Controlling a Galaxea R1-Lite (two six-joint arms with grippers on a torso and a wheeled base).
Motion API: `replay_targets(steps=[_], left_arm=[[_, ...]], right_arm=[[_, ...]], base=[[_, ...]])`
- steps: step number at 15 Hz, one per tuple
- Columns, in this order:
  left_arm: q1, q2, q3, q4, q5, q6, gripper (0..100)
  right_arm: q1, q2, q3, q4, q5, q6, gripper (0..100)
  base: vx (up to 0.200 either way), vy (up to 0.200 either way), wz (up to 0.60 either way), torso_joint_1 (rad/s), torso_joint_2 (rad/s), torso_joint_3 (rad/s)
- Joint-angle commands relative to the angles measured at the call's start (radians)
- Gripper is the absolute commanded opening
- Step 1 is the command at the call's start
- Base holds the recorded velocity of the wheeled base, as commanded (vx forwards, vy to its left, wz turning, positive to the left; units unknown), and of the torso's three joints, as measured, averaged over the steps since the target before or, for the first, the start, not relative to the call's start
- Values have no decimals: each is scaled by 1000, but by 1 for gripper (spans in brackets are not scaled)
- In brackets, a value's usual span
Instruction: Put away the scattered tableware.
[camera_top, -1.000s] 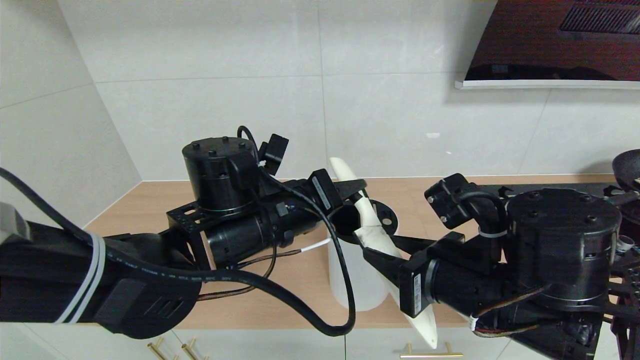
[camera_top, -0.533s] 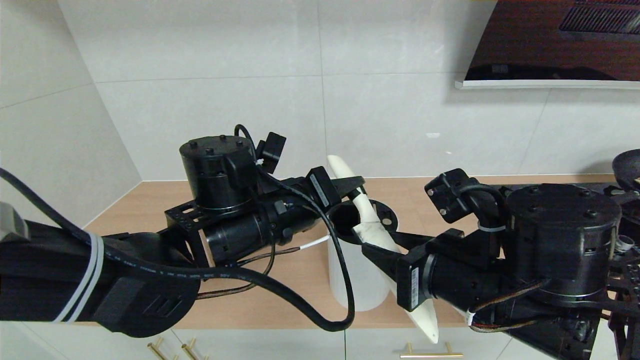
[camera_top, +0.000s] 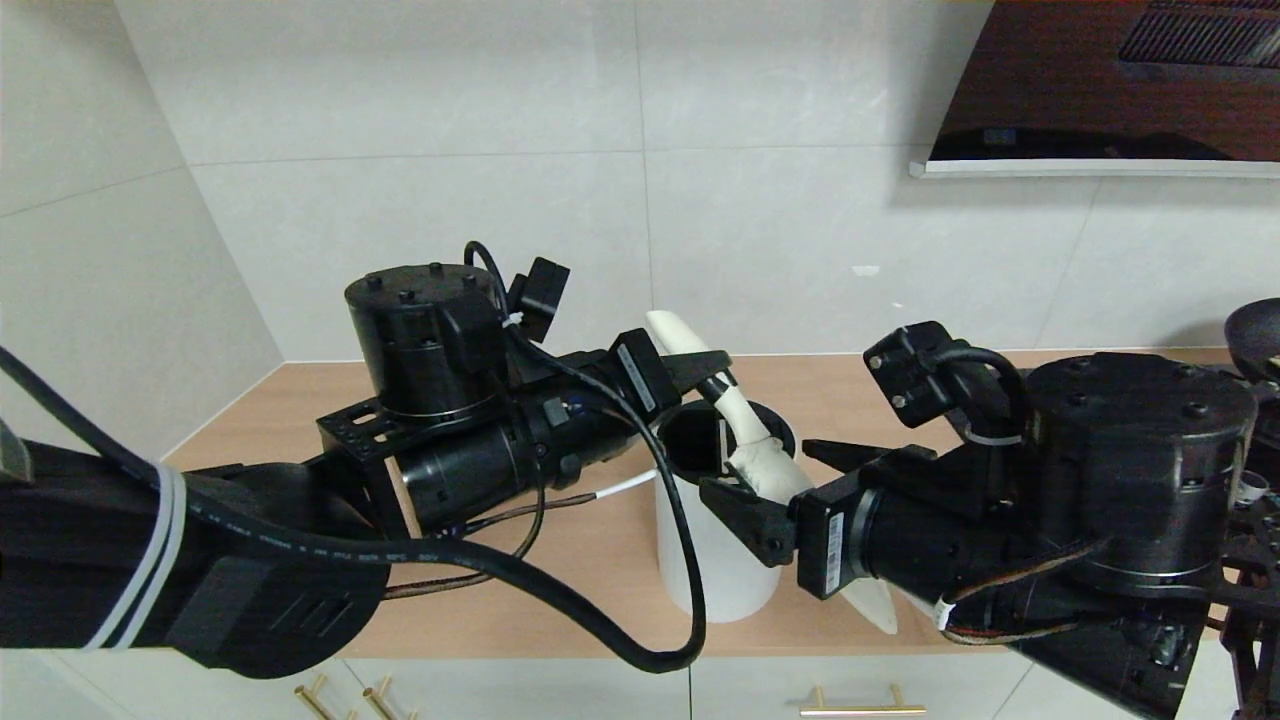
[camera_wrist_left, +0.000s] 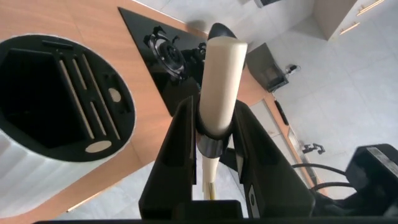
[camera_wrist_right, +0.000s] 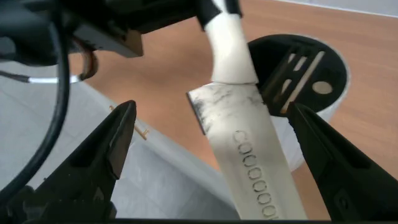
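A white knife (camera_top: 765, 462) with a cream handle hangs tilted over the white knife holder (camera_top: 705, 570), which stands on the wooden counter. My left gripper (camera_top: 703, 372) is shut on the handle (camera_wrist_left: 221, 74) near its black band. The right gripper (camera_top: 792, 482) stands open, one finger on each side of the blade (camera_wrist_right: 249, 155), apart from it. The blade's tip points down toward the counter's front edge. The holder's black slotted top (camera_wrist_right: 311, 68) lies just behind the blade, and its slots (camera_wrist_left: 74, 93) are empty.
A black cooktop (camera_top: 1100, 372) takes up the counter's right side, with a dark pan (camera_top: 1255, 335) at the far right. A dark range hood (camera_top: 1110, 80) hangs at the upper right. Tiled walls close off the back and left.
The right gripper has opened and let go of the blade. The knife, still in the left gripper, has shifted up and its tip has risen.
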Motion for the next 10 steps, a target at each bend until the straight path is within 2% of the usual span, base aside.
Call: replay_targets(steps=[1,3,4,6,7,8,10], left_arm=[[37,-45,0,-2,1,2,0],[89,-89,-2,-2,-1,13,0],[109,-109,-2,-2,-2,30,0],[143,-143,1,-2,-2,102,0],[148,-154,5,-2,-2,124,0],[152,-167,11,-2,3,173,0],[152,-192,24,-4,35,246,0]], right_arm=[[-23,-50,-1,0,-12,-2,100],[-55,-113,-1,5,-7,-6,100],[-67,-136,-1,10,-7,-8,100],[-92,-157,-3,11,-4,-25,100],[-93,-157,-3,11,-4,-28,100],[-97,-153,-3,11,-4,-28,100],[-97,-144,-3,11,-4,-28,100]], base=[[0,0,0,0,0,0],[0,0,0,0,0,0],[0,0,0,0,0,0],[0,0,0,0,0,0],[0,0,0,0,0,0],[0,0,0,0,0,0],[0,0,0,0,0,0]])
